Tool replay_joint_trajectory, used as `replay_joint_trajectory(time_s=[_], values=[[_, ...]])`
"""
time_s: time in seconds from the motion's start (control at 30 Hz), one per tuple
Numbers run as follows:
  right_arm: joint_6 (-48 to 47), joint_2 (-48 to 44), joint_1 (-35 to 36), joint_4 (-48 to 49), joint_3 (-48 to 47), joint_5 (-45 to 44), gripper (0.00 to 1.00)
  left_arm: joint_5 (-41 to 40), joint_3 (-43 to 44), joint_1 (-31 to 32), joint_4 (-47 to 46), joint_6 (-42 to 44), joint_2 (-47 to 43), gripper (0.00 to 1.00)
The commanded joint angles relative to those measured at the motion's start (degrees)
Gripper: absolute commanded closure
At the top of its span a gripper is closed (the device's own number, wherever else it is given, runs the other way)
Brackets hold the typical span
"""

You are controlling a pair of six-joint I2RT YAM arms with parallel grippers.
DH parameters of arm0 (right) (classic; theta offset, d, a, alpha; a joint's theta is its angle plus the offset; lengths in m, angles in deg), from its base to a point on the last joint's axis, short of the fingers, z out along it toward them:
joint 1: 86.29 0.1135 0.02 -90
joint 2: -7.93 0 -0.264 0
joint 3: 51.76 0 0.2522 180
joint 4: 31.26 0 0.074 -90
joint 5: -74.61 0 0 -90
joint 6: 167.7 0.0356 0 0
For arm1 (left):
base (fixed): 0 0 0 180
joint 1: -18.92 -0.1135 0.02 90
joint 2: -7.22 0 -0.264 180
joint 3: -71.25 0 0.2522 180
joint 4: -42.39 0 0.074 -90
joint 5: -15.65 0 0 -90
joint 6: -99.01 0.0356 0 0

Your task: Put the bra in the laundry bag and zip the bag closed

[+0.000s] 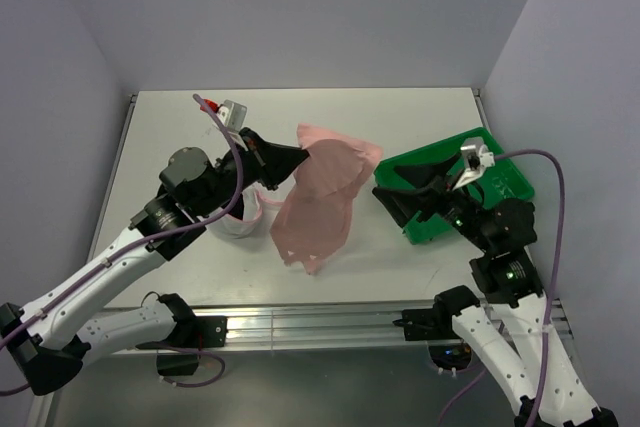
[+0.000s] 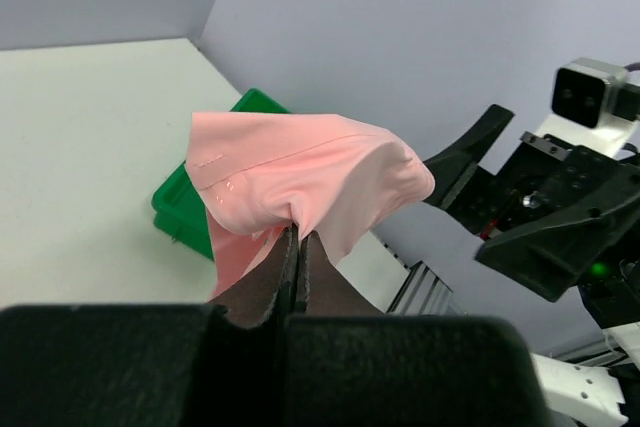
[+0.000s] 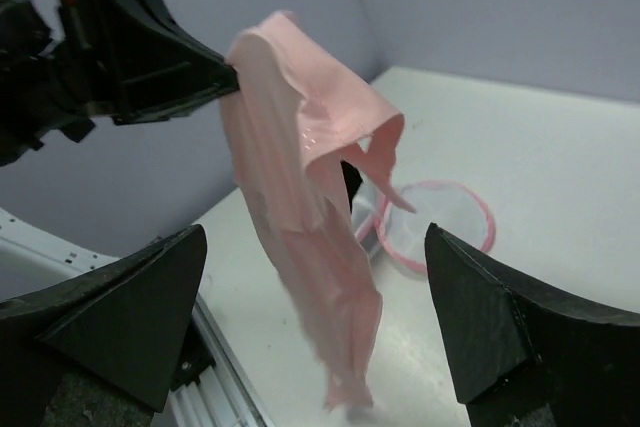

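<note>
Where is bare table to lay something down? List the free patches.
Free: the far strip of table behind the bra and green tray, and the near strip by the rail. Crowded: the middle, where left gripper, laundry bag, hanging bra and right gripper bunch together.

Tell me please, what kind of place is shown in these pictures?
Most likely a robot test cell in a lab: a white table boxed in by plain walls, two arms mounted on a metal rail, and only a few props, such as the bra and green tray.

The hanging bra point(image 1: 322, 199) partly screens the laundry bag point(image 1: 238, 224) from the right hand point(image 1: 383, 186) — the table point(image 1: 400, 117) beyond lies open.
</note>
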Motion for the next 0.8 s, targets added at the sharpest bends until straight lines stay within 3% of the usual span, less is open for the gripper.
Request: replay_joint_trajectory(time_s=[0.0, 0.17, 0.3, 0.5, 0.63, 0.73, 0.77], values=[[-3.8, -1.3, 0.3, -1.4, -4.9, 0.7, 0.03, 1.5, 3.3, 0.3, 0.7, 0.1, -1.6, 1.00], [-5.9, 5.2, 0.3, 3.5, -11.8, 3.5, 0.03, 4.1, 3.8, 0.5, 1.4, 0.0, -2.8, 1.00], [-5.1, 12.5, 0.9, 4.7, -18.6, 11.3, 0.03, 4.7, 5.2, 0.5, 3.2, 0.9, -2.8, 1.00], [-9.3, 18.5, 7.5, -0.7, -20.8, 13.3, 0.06, 6.0, 4.5, 0.6, 2.9, 0.7, -3.0, 1.00], [-12.2, 20.5, 9.5, -4.9, -21.9, 12.0, 0.14, 7.3, 3.3, 0.6, 1.8, -0.2, -3.5, 1.00], [-12.6, 21.7, 10.0, -4.3, -22.0, 12.2, 0.33, 7.4, 4.3, 0.5, 2.5, 0.7, -3.2, 1.00], [-12.3, 22.4, 10.0, -4.1, -22.1, 12.2, 0.34, 7.5, 4.3, 0.6, 2.7, 0.6, -3.4, 1.00]])
